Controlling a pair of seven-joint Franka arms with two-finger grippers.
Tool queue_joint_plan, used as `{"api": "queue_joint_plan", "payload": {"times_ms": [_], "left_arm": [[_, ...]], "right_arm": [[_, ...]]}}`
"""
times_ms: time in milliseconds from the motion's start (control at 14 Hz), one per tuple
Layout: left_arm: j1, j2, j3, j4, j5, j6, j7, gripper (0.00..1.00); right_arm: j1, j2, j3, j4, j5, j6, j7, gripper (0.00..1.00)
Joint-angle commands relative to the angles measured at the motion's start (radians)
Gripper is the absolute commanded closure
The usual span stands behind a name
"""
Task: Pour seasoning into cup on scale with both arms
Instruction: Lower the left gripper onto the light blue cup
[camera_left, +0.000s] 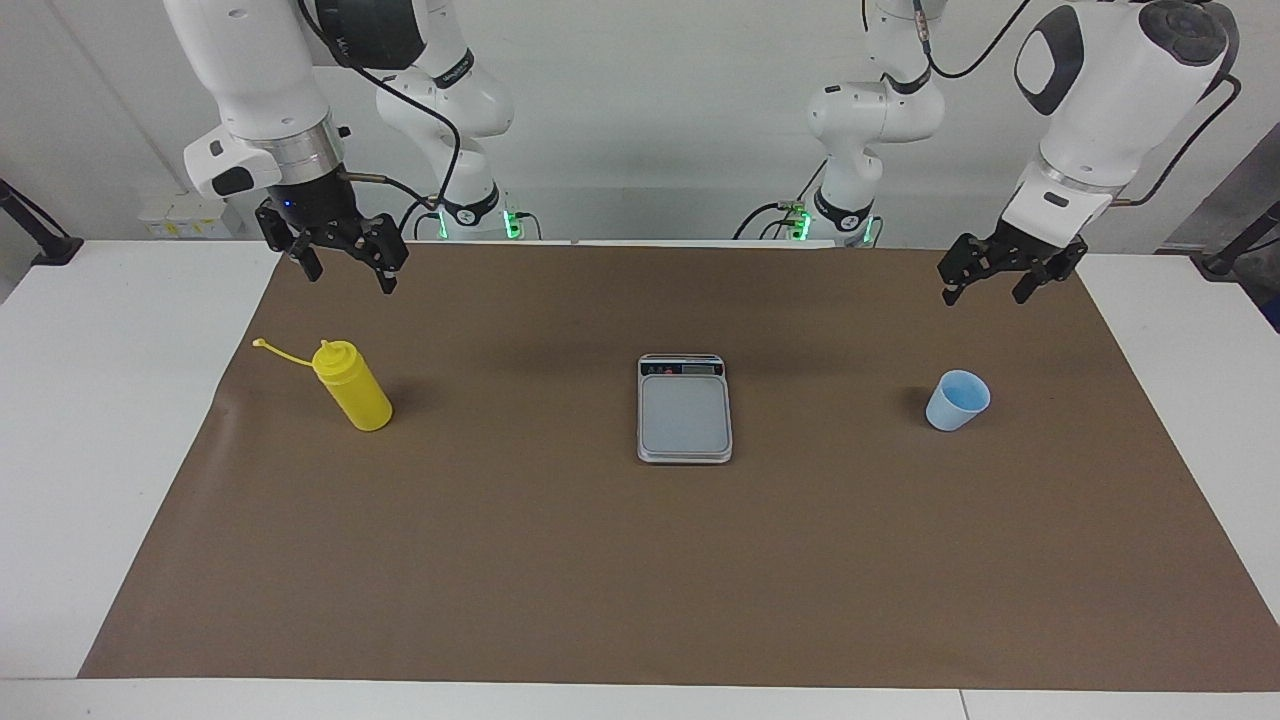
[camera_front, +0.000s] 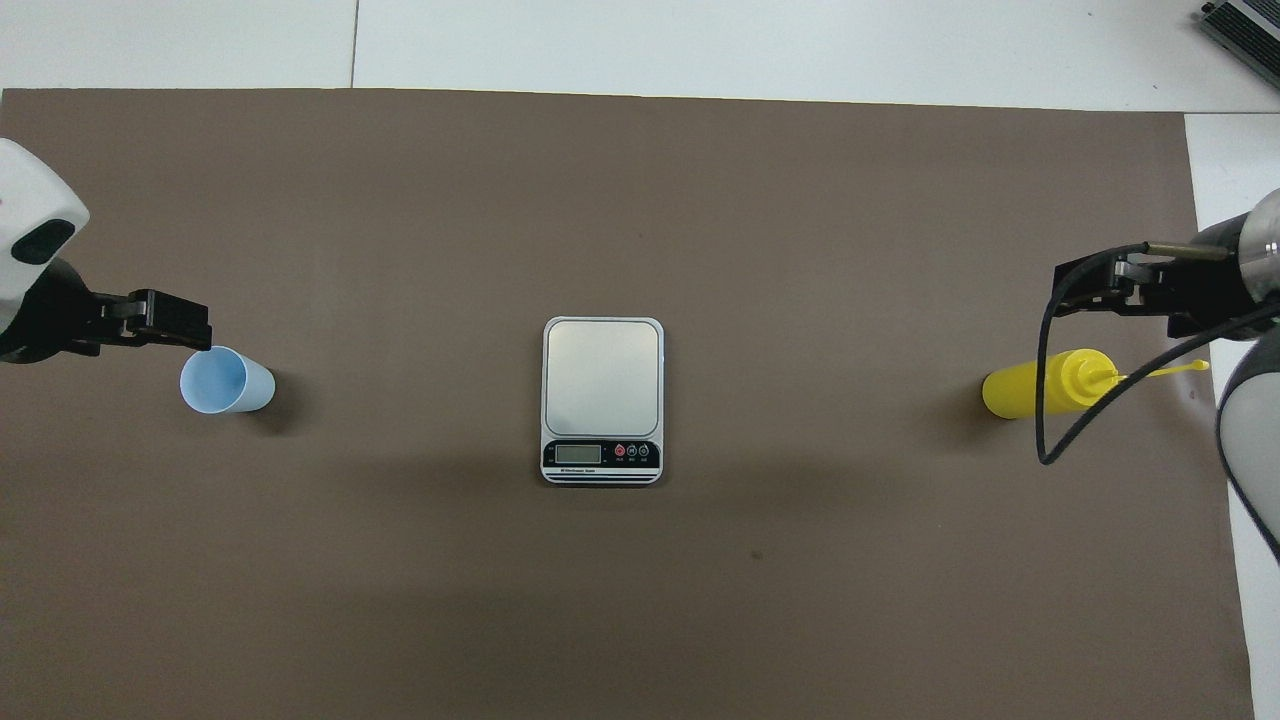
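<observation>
Left claw (camera_left: 984, 289): raised above the brown mat (camera_left: 640, 560) at the left arm's end of the desk (camera_left: 100, 420), fingers spread, holding nothing. The light blue cup (camera_left: 957, 400) stands upright on the mat below it, apart from the claw.

Right claw (camera_left: 345, 270): raised above the mat at the right arm's end, fingers spread — empty. The yellow seasoning bottle (camera_left: 352, 385) stands on the mat near it, untouched, its cap strap (camera_left: 280, 352) trailing toward the desk edge.

The scale (camera_left: 684, 408) lies flat at mid-mat between cup and bottle, well apart from both — display strip (camera_front: 601, 454) toward the robots, weighing plate bare.
</observation>
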Motion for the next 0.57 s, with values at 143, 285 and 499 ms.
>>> {"api": "queue_joint_plan", "payload": {"times_ms": [143,285,499], "left_arm": [[0.097,-0.019,0.006,-0.078,-0.01,0.092,0.133,0.0],[0.154,0.004,0.006,-0.084,-0.015,0.116,0.217,0.0],[0.208,0.065,0.006,-0.09,-0.027,0.166,0.298,0.0]], "right_arm": [[0.003,-0.009,0.006,0.002,0.003,-0.01,-0.021,0.0],[0.006,-0.021,0.009,0.002,0.003,-0.016,-0.018,0.0],[0.006,-0.038,0.006,0.002,0.004,-0.05,-0.02,0.0]]}}
